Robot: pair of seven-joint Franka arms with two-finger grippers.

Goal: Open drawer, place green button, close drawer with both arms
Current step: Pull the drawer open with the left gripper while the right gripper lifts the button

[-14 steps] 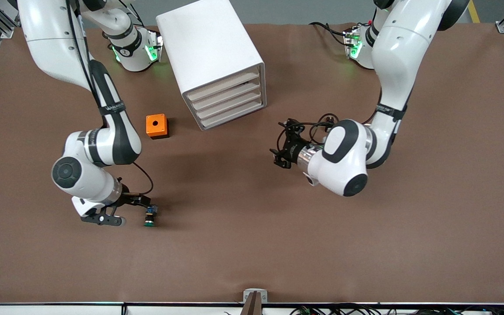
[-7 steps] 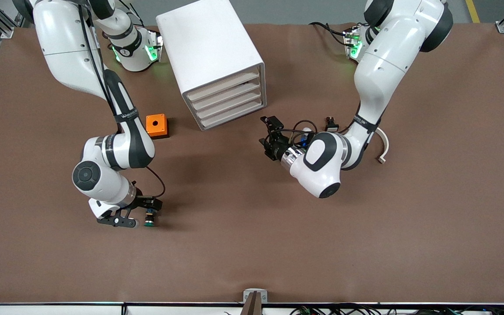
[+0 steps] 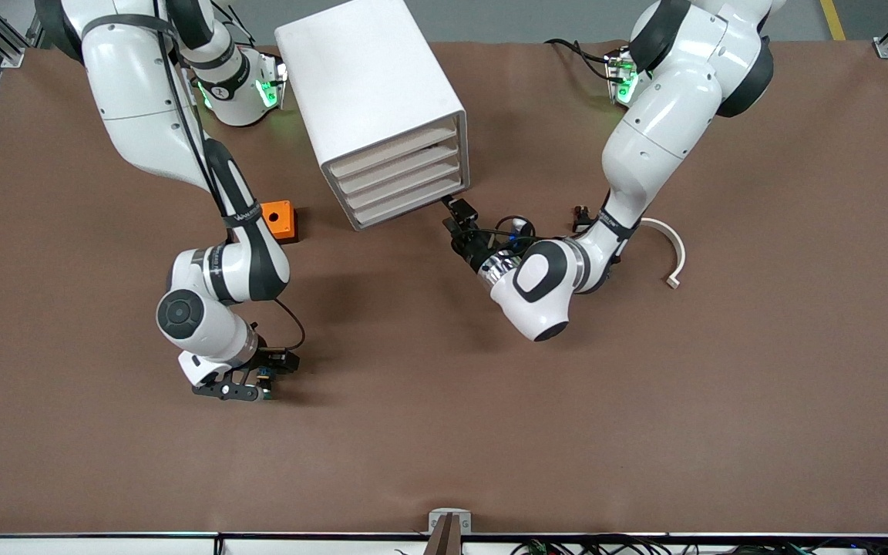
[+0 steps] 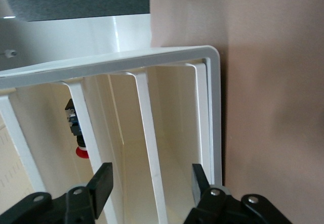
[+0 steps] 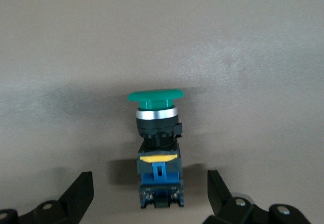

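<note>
While the left gripper (image 3: pixel 453 214) is hanging with jaws apart at the lowest drawer (image 3: pixel 413 202), nothing grasped, the right gripper (image 5: pixel 150 193) is straddling the button (image 5: pixel 158 150), jaws spread wide and empty. Centring before clamping is looking wise; bare table (image 3: pixel 444 432) is lying around the button.
</note>
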